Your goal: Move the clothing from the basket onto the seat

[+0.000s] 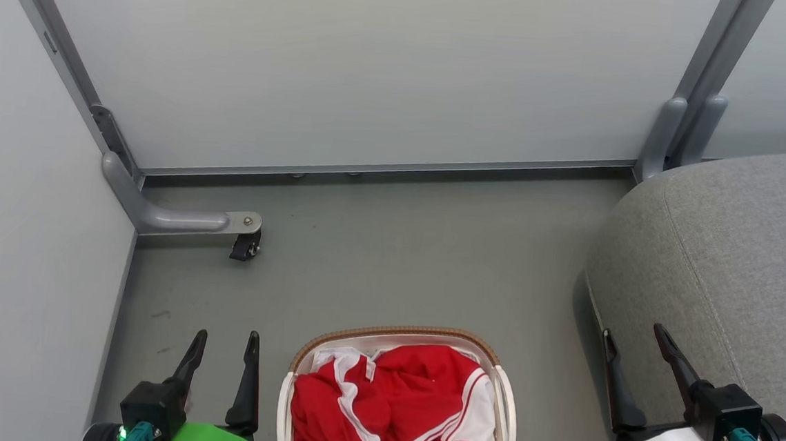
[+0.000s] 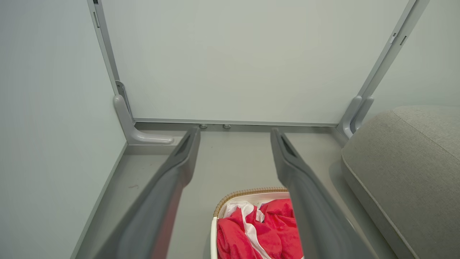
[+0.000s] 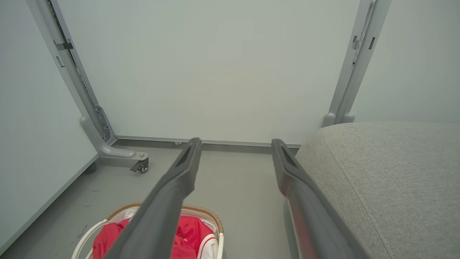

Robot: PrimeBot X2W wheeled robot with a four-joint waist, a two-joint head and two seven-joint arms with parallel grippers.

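Observation:
The white basket (image 1: pixel 506 401) with a brown woven rim stands on the floor at the bottom centre of the head view; it also shows as basket (image 2: pixel 230 197) and basket (image 3: pixel 212 219) in the wrist views. Crumpled red and white clothing (image 1: pixel 394 404) fills it, seen too as clothing (image 2: pixel 248 230) and clothing (image 3: pixel 196 233). The grey seat (image 1: pixel 729 265) bulges in at the right, seat (image 2: pixel 406 169), seat (image 3: pixel 388 180). My left gripper (image 1: pixel 226 347) hangs open left of the basket, nothing between its fingers. My right gripper (image 1: pixel 634 334) is open beside the seat's front edge.
Pale partition panels (image 1: pixel 376 67) wall in the floor at the back and left. A grey metal foot with a black castor (image 1: pixel 246 245) juts out at the left corner; another upright post (image 1: pixel 675 143) stands by the seat. Grey floor (image 1: pixel 418 257) lies beyond the basket.

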